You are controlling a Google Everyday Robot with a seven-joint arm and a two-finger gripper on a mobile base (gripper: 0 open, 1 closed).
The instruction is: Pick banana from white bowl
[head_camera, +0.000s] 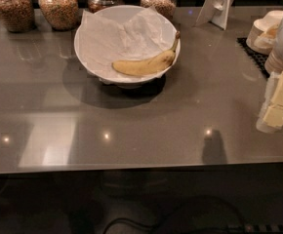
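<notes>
**Banana lying in the paper-lined bowl, end effector off to the right**

The banana (146, 66) lies on its side along the near inner edge of the white bowl (173, 30), resting on crinkled white paper. It is yellow and gently curved, with faint brown speckling. Its brownish stem points up toward the bowl's right rim. The bowl stands on the grey counter (131, 126), just in front of a row of four grain-filled jars (58, 4). The end effector (279, 106) hangs at the right edge of the view above the counter, well apart from the bowl. How far open it is cannot be told.
</notes>
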